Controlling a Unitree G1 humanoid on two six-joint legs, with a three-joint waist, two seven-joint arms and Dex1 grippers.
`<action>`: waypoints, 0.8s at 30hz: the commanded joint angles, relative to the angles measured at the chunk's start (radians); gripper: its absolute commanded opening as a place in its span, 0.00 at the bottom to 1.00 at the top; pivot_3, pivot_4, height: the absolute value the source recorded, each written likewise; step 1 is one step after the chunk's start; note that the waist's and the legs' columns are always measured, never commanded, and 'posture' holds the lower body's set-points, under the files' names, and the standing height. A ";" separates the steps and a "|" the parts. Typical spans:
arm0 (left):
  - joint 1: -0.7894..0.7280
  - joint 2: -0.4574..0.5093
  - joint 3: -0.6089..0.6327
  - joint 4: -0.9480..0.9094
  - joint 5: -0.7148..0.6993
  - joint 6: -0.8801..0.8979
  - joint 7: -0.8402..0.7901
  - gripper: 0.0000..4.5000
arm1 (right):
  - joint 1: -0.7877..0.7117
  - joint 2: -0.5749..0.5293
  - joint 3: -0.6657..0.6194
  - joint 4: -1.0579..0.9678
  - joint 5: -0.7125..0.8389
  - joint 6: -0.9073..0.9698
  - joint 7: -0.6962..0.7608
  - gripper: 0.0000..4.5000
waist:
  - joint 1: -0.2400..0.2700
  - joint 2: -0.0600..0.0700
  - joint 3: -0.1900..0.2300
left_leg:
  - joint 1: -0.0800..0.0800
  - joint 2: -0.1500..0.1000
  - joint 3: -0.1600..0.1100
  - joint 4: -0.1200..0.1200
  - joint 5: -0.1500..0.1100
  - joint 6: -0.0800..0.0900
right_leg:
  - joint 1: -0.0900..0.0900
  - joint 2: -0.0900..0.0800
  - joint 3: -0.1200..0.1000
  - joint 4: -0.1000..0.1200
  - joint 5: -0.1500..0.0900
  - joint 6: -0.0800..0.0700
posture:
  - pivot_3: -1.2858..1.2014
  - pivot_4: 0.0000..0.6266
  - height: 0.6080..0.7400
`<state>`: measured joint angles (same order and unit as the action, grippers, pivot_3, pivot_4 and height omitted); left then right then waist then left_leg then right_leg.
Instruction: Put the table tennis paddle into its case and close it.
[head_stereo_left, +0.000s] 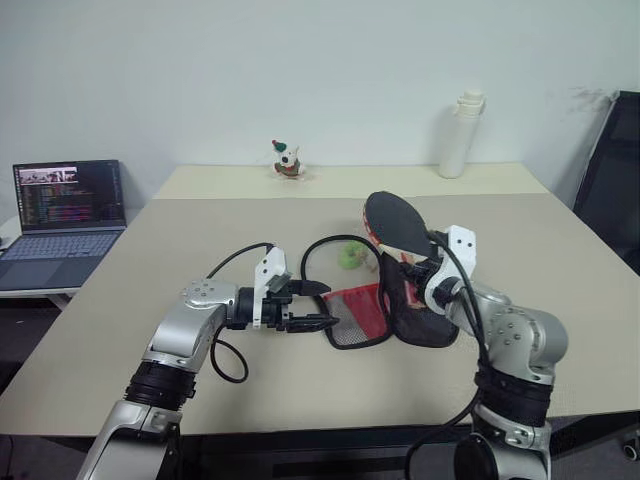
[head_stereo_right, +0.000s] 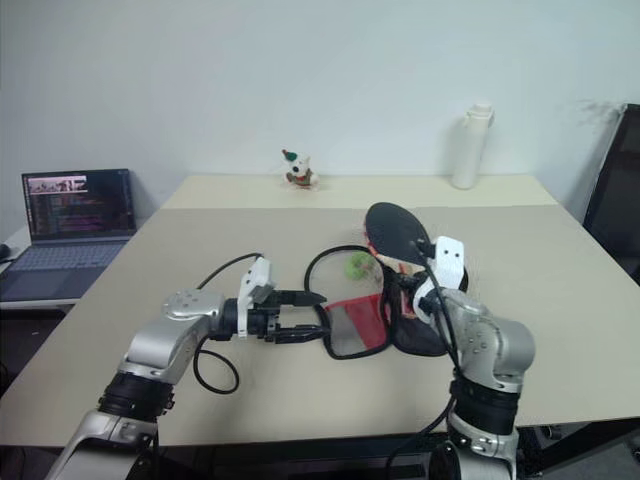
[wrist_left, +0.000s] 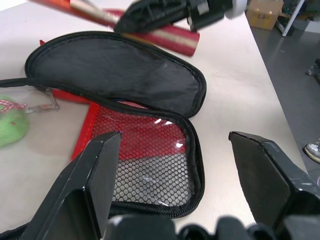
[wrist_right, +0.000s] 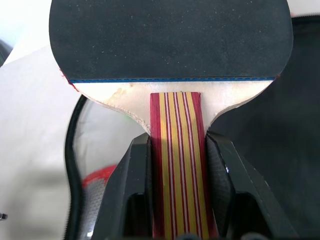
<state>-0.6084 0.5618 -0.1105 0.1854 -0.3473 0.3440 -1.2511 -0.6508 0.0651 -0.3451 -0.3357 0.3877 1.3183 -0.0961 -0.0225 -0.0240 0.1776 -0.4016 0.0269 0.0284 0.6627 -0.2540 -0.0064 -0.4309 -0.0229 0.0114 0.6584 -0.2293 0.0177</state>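
The right hand clamps the striped handle of the table tennis paddle, holding it raised over the case, which lies unzipped on the desk. The left hand hovers just beside the case's mesh flap with its fingers partly open, gripping nothing.

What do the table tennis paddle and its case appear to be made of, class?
Table tennis paddle: matte black rubber face on pale bare wood, with a striped wooden handle showing laminated layers. Case: soft black woven fabric, judging by its creases, with a red panel under open mesh and a zipper rim.
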 joint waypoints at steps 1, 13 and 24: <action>-0.008 0.001 0.017 -0.038 -0.013 -0.006 0.006 0.84 | 0.016 -0.010 -0.003 -0.021 -0.021 -0.045 -0.018 0.24 | -0.002 0.000 0.000 | 0.000 0.000 0.001 0.000 0.000 0.000 | 0.000 0.000 0.000 0.000 0.000 0.000 | 0.52 0.24 1.00; -0.005 0.001 0.014 -0.037 -0.012 -0.010 0.013 0.84 | 0.078 0.010 0.038 0.050 -0.067 -0.108 -0.032 0.24 | -0.017 0.000 0.000 | 0.001 0.002 0.001 -0.001 0.000 0.000 | -0.004 0.005 0.004 0.004 -0.003 0.004 | 0.52 0.24 1.00; 0.004 0.007 0.016 -0.045 -0.010 -0.013 0.014 0.84 | 0.093 0.027 0.026 0.111 -0.111 -0.172 -0.079 0.24 | -0.015 0.000 0.000 | 0.000 0.002 0.001 -0.001 0.000 0.000 | -0.004 0.004 0.004 0.003 -0.003 0.004 | 0.52 0.24 1.00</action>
<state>-0.5990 0.5614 -0.1110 0.1732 -0.3472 0.3420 -1.2350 -0.5591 0.0963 -0.3176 -0.2084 0.2893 1.1819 -0.1591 -0.0374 -0.0240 0.1777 -0.4011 0.0290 0.0298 0.6618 -0.2541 -0.0062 -0.4345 -0.0190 0.0153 0.6614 -0.2320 0.0217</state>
